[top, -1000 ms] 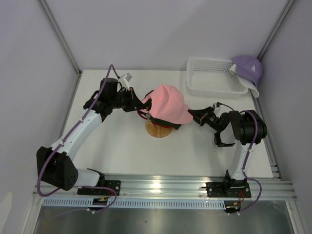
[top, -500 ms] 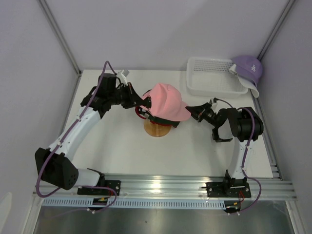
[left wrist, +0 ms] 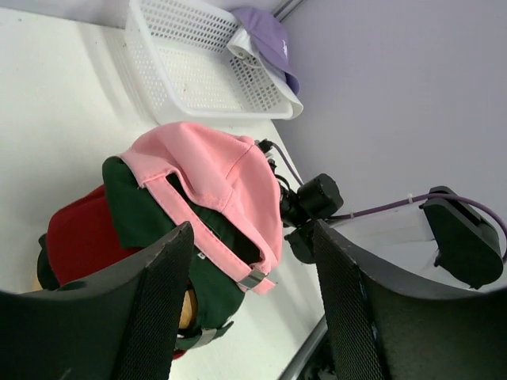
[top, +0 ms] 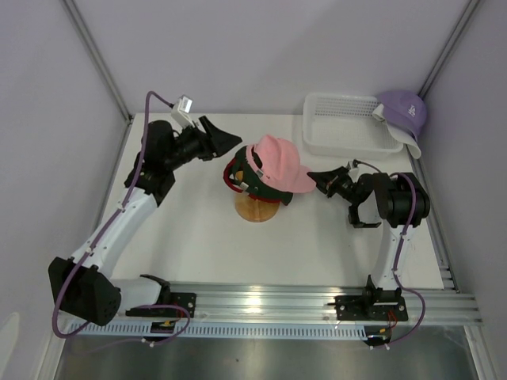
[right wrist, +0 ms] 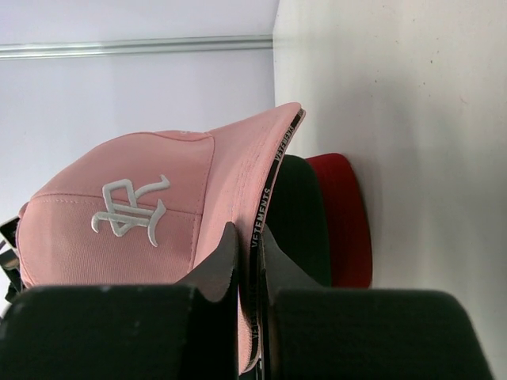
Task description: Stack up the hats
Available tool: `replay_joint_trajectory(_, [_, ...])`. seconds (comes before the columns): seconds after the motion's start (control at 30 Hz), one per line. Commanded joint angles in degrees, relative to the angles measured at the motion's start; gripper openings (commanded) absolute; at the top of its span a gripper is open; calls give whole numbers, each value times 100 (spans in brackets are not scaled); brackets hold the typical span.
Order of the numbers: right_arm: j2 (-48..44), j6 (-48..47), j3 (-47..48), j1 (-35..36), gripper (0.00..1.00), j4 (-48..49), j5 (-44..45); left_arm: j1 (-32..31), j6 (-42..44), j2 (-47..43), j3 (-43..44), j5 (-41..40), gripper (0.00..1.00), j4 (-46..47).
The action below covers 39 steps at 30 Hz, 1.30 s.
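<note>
Caps sit three deep on the wooden stand (top: pixel 255 212) in the middle of the bench (top: pixel 206 245): the pink cap (top: pixel 277 162) on top, the dark cap (left wrist: pixel 139 206) under it, the red cap (left wrist: pixel 79 237) lowest. From above we see mostly the pink crown and slivers of the other two. The left wrist view shows their backs, with the pink cap's strap and metal buckle lying over the dark one.

Only the right wrist view shows the white stitched logo on the pink front and the lettering along the brim's edge. That edge runs in between two closed fingers, so the right claw (top: pixel 318 179) is clenched on the pink brim, at the right of the stack. The left claw (left wrist: pixel 252 237) is released, its fingers spread, apart from the caps on their far-left side.

At the far right, the lavender cap (top: pixel 405 109) rests on the right rim of the basket (top: pixel 352 149), with the white cap (top: pixel 408 142) beneath it.
</note>
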Motion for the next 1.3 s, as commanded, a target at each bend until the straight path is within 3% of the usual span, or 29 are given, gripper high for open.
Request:
replay_joint_trajectory(0.0, [125, -860, -12, -95, 0, -850, 312, -35, 14, -120, -114, 57, 66, 557])
replay_joint_trajectory(0.17, [10, -1098, 85, -42, 0, -1124, 294, -113, -327, -172, -350, 31, 66, -5])
replay_joint_trajectory(0.33, [177, -1001, 85, 19, 0, -913, 286, -395, -1382, -77, -1256, 365, 67, 1399])
replay_joint_trajectory(0.8, [142, -1045, 67, 116, 0, -939, 321, -703, -1892, 513, -1301, 620, 57, 2156])
replay_joint_trajectory(0.87, [107, -1071, 67, 125, 0, -974, 321, -703, -1858, 408, -1257, 559, 55, 2121])
replay_joint_trajectory(1.1, [11, -1141, 155, 186, 0, -1070, 347, -703, -918, -497, -923, -645, 56, 540])
replay_joint_trajectory(1.27, [-121, -1273, 243, 292, 0, -1282, 382, -729, -1083, -630, -1054, -427, 57, 837])
